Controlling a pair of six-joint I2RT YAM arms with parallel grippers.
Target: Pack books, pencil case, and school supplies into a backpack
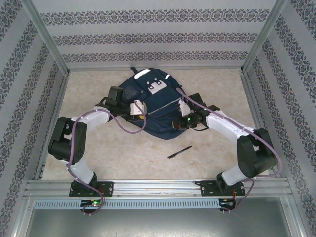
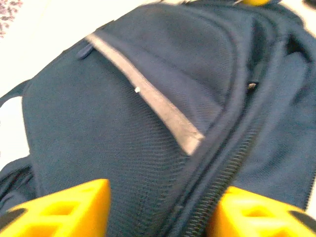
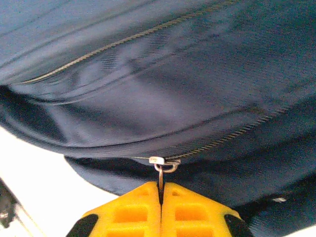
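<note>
Two pincers at the backpack, one pen lying loose on the worktop.

The navy backpack (image 1: 153, 106) lies flat towards the far side of the worktop (image 1: 113, 153), its white patches (image 1: 157, 87) facing up. The left pincer (image 2: 158, 212) is released: its yellow fingers (image 2: 74, 207) stand wide apart over the bag's left flank, with dark fabric and a pale grey trim stripe (image 2: 148, 101) beyond them. Whether the tips touch the fabric cannot be told. The right pincer (image 3: 161, 192) is clenched on the small metal zip pull (image 3: 161, 173) at the bag's near right edge, its fingers pressed together around the tab. A slim black pen (image 1: 179, 152) lies on bare worktop nearer the arm bases, well apart from the bag and from both pincers.
</note>
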